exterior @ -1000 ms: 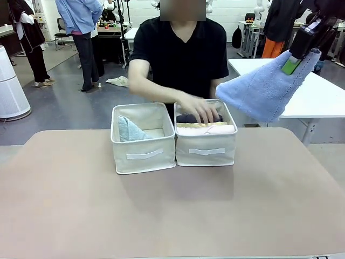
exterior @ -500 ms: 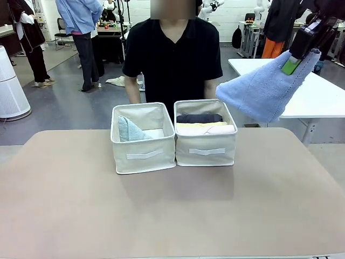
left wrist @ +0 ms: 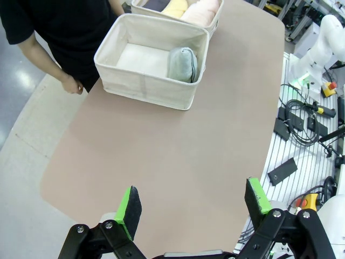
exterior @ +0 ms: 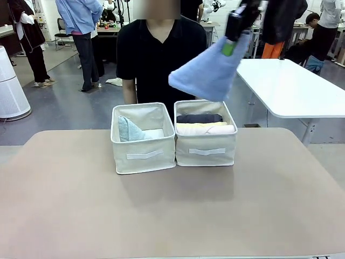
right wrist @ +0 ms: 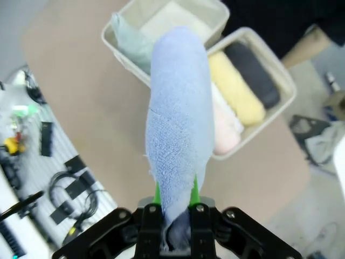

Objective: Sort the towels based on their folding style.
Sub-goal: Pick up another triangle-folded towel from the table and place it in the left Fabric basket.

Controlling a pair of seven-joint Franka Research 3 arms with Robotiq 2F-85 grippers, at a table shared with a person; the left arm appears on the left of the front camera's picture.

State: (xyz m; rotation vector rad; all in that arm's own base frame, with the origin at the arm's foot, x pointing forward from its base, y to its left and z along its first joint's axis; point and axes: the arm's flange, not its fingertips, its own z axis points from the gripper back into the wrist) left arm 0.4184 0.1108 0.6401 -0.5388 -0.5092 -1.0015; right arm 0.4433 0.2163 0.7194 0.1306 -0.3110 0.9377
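Front view: tan surface [exterior: 172, 205], two beige bins [exterior: 143, 137] side by side. Periwinkle cone towel [exterior: 207, 73] hangs above right bin [exterior: 205, 133], tip pinched between right gripper [exterior: 230, 46] fingers. Mint cone [exterior: 128, 129] in left bin. Left gripper [left wrist: 194, 202] fingers spread, empty.

Beige-brown desk [exterior: 172, 205] with rounded corners, two beige fabric bins side by side touching near its far edge, left bin [exterior: 143, 156] and right bin [exterior: 206, 152] sitting directly on it, each with a white front strap
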